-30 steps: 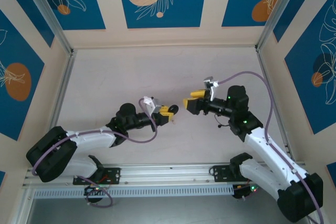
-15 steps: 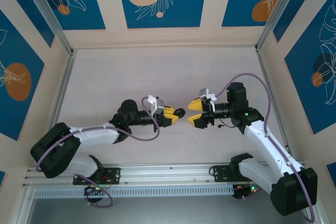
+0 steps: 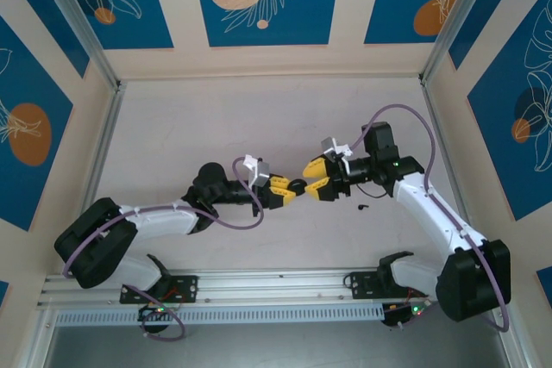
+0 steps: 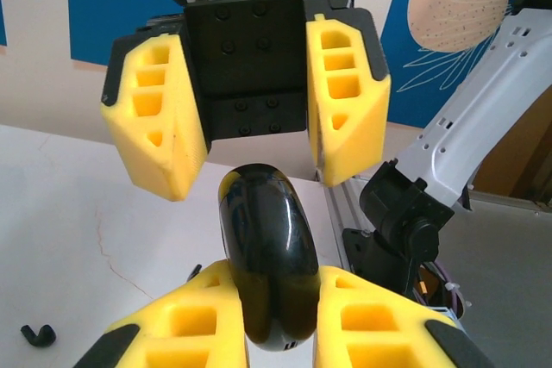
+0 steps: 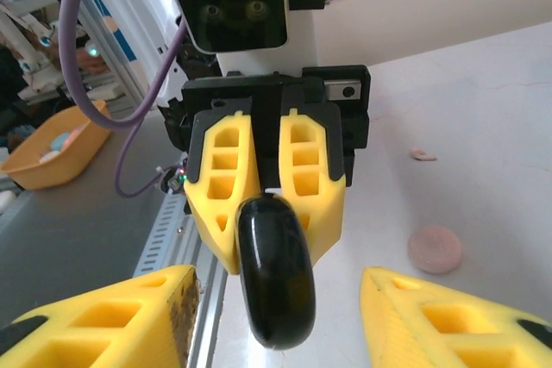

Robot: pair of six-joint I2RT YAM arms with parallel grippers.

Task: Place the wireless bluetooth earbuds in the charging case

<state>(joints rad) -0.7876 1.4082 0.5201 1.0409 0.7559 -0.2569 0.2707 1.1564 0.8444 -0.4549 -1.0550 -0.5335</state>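
Watched the right gripper (image 3: 309, 177) turn into line over the last second, from already close to nose-to-nose with the left gripper (image 3: 290, 192) near the middle of the table (image 3: 216, 118). Saw its jaws narrow on the way. Noted the left arm reaching slightly further forward as well.

Found the left gripper clamped tight on the charging case (image 3: 297, 185), a glossy black puck. Saw it pinched on edge between the yellow fingers (image 4: 185, 325) and sticking out past their tips.

Found the right gripper partly open and holding nothing. Saw its yellow fingers (image 5: 112, 316) standing on either side of the puck's free end. Made out a gap on each side in both wrist views, so no contact.

Spotted an earbud (image 3: 360, 207), a tiny black comma-shaped piece, lying loose on the table beside the right forearm, apart from both grippers. Caught a similar small black hooked piece (image 4: 37, 333) on the table at the lower left of the left wrist view. Could not tell whether it was the same one.
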